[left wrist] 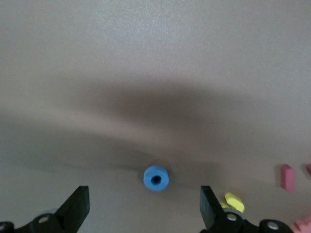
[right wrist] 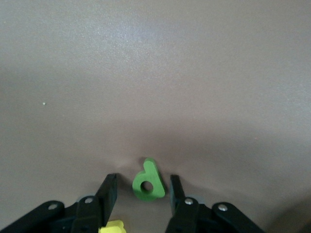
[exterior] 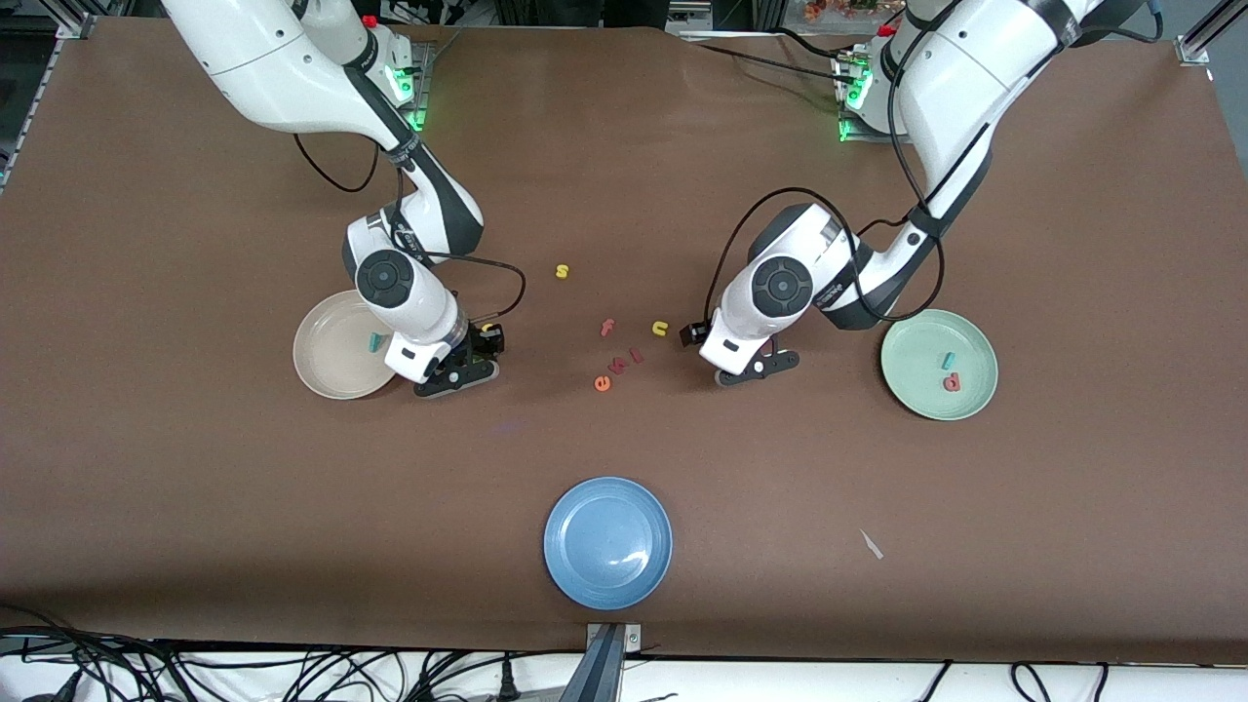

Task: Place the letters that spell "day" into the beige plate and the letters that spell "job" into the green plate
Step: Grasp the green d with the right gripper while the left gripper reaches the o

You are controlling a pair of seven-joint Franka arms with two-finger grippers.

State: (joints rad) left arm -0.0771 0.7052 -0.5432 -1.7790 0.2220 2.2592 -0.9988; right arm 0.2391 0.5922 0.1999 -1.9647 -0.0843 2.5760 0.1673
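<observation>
On brown table [exterior: 195, 468], green d [right wrist: 148, 181] lies btwn part-open right jaws, blue o [left wrist: 156, 177] btwn wide-open left jaws.

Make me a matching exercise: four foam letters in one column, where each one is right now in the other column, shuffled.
Letters
1. blue o
2. green d
3. teal y
4. salmon b

Places
A. in the beige plate
B. lying flat inside the right gripper, a finger on each side
C. in the green plate
D. lying flat inside the wide-open left gripper

Pairs: 1-D, 2-B, 3-A, 4-C
</observation>
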